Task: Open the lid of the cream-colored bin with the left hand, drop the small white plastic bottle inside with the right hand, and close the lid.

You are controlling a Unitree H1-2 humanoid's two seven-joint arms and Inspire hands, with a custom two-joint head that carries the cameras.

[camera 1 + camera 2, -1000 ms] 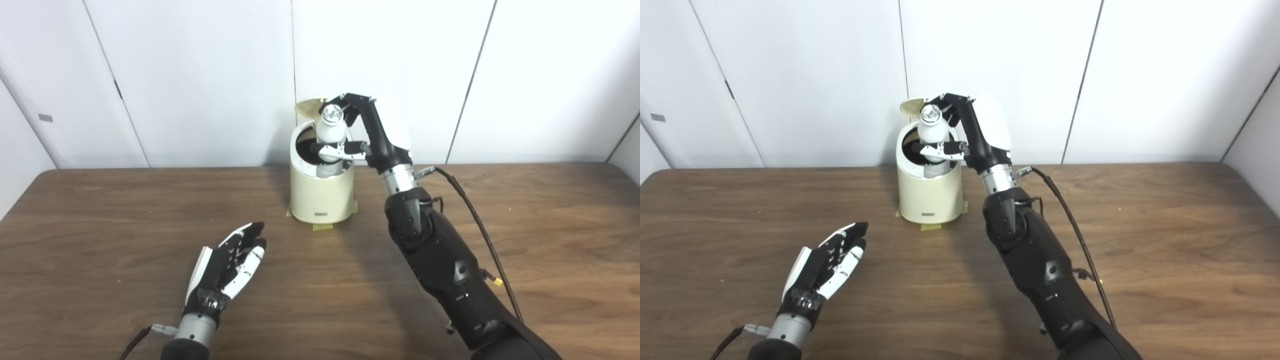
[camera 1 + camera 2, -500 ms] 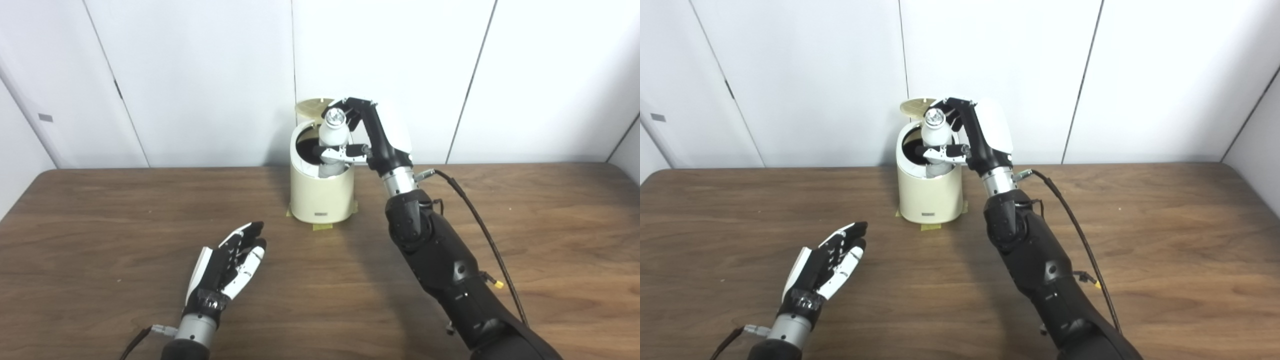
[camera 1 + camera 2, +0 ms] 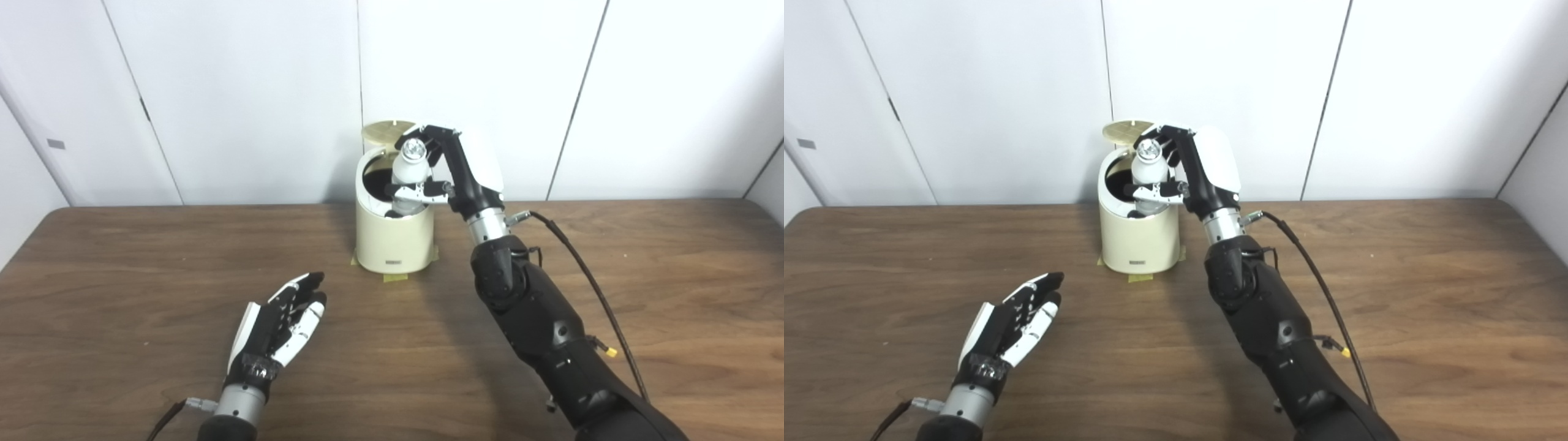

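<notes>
I've eased the small white plastic bottle (image 3: 407,180) lower: its base now dips inside the mouth of the cream-colored bin (image 3: 395,240), where a second ago it sat higher. My right hand (image 3: 450,174) is still clamped around the bottle's body, so the drop itself isn't done; I judge release comes next. The lid (image 3: 380,129) stands open behind. My left hand (image 3: 278,324) hovers above the worktop (image 3: 122,275), fingers apart, unmoved.

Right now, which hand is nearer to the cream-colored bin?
Right. The right hand holds the white bottle in the cream-colored bin opening; the left hand hovers open above the table, well in front.
</notes>
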